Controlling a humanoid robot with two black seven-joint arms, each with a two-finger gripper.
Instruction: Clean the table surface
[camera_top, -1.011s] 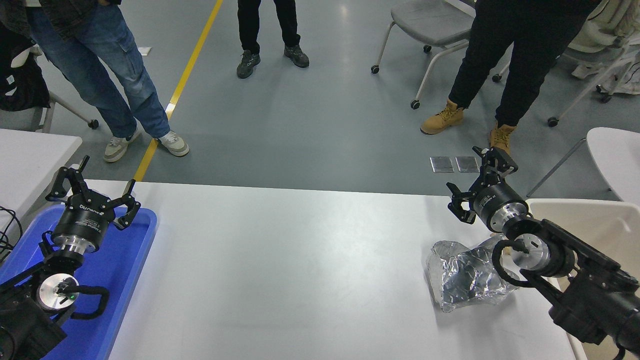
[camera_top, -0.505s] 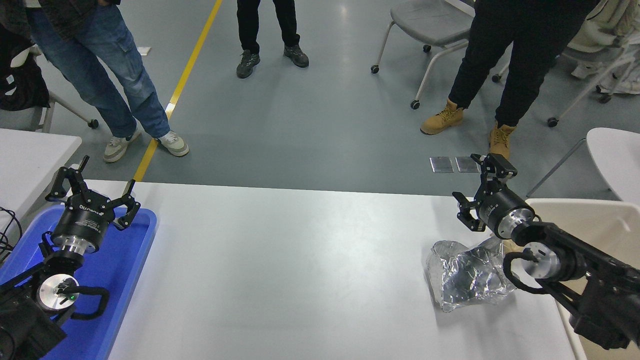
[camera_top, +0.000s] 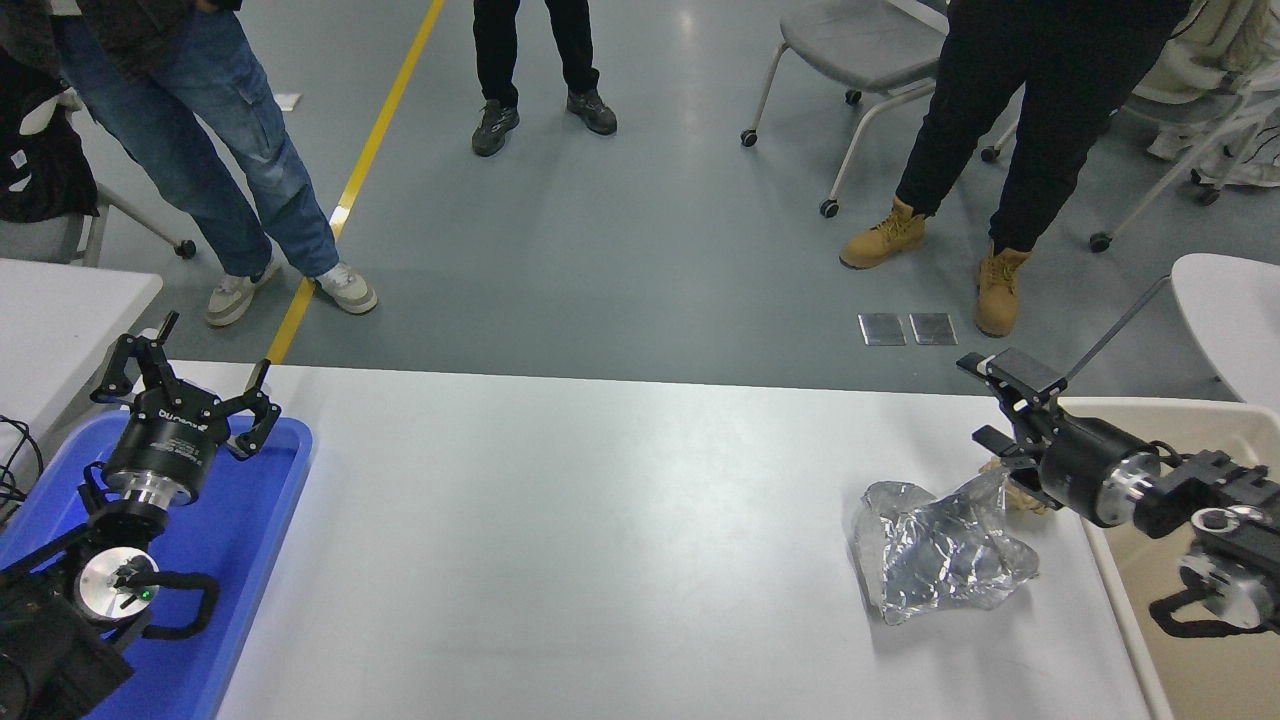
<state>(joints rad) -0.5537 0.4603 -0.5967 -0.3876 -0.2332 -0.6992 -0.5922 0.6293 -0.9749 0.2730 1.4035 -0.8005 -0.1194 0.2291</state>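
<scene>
The table surface is a wide white-grey tabletop filling the lower half of the head view. A crumpled clear plastic wrapper lies on it near the right end. My right gripper comes in from the right edge, open and empty, just above and to the right of the wrapper and clear of it. A small tan scrap shows partly under the gripper's wrist. My left gripper is parked, open and empty, over the blue tray at the lower left.
A blue plastic tray sits at the table's left end. A beige bin stands at its right end. A smaller white table is at the far left. Three people stand on the floor beyond, with wheeled chairs.
My right arm has pulled back to the right, toward the beige bin, and its gripper has turned. The wrapper and the left arm have not moved.
</scene>
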